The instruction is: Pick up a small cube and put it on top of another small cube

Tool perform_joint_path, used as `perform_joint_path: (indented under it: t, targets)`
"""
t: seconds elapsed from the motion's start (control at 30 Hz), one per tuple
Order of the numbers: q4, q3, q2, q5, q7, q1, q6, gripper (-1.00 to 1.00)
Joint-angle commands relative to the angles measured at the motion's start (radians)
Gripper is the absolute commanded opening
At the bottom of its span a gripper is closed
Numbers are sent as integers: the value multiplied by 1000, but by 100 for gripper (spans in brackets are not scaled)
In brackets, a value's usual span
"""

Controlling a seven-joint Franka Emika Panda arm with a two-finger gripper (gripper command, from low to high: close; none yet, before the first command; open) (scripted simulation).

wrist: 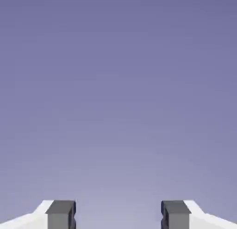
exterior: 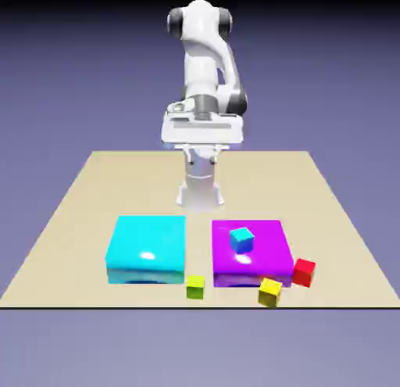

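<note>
Overhead, well clear of the bench [exterior: 70,221], hangs the pincer [wrist: 118,214], spread wide, gripping nothing and touching nothing. Seen from the hand view: two grey fingertips [wrist: 60,214] at the bottom edge, far apart, with only the blue-violet backdrop between and above them. Seen from the exterior view: the white arm [exterior: 205,65] folded up at the far edge, the hand held level above the base, the fingers themselves hard to make out. Down at the near edge sits the small cube [exterior: 195,286], lime, resting on the bench just in front of the gap between two flat blocks, near the front right corner of the cyan block [exterior: 147,249] and just left of the magenta block [exterior: 250,256]. Untouched, well apart from the pincer. On top of the magenta block stands a cyan cube [exterior: 241,239], roughly central. Just in front of the magenta block's front right corner lies a yellow cube [exterior: 270,292], turned slightly, a little larger than the lime one. Beside it to the exterior view's right, close against the magenta block's right side, sits a red cube [exterior: 304,272]. All four cubes free of one another, none stacked on another cube.
</note>
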Motion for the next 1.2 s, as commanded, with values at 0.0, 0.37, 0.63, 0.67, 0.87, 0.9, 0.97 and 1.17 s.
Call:
perform_joint_path:
  t: [0.0,0.37,0.63,0.67,0.87,0.9,0.97,1.17]
  targets:
    - [24,0,36,1,4,-2,-27,0]
    - [289,5,435,12,52,-25,-323,0]
    - [482,8,725,19,86,-41,-538,0]
    - [506,9,761,20,90,-43,-565,0]
    - [624,11,938,25,112,-53,-696,0]
    - [619,11,974,26,111,-53,-655,0]
    - [610,12,1047,27,110,-52,-573,0]
    - [621,11,964,25,111,-53,-667,-100]
